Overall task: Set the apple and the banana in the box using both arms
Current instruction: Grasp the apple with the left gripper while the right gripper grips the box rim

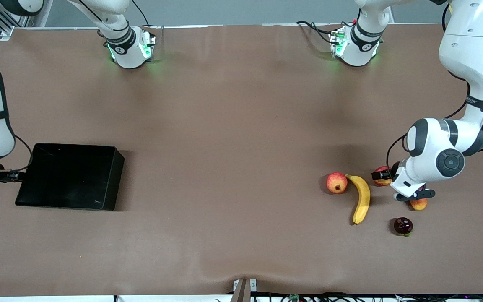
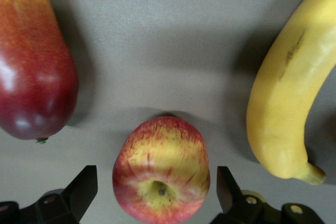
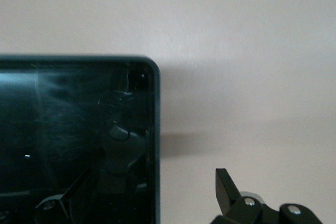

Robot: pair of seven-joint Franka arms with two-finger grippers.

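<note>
The apple (image 2: 161, 169) lies on the table between the two spread fingers of my left gripper (image 2: 156, 190), with a gap on each side. In the front view the apple (image 1: 382, 181) is partly hidden by that gripper (image 1: 386, 174). The banana (image 1: 362, 198) lies close beside the apple, toward the right arm's end; the left wrist view shows the banana (image 2: 289, 87) too. The black box (image 1: 69, 176) sits at the right arm's end of the table and is empty. My right gripper (image 1: 17, 176) is open and still above the box wall (image 3: 156, 145).
A reddish round fruit with a dark crown (image 1: 336, 183) lies beside the banana. A red-yellow mango (image 1: 418, 204) lies beside the apple, nearer the front camera, partly under the left wrist. A dark purple fruit (image 1: 403, 226) lies nearer still.
</note>
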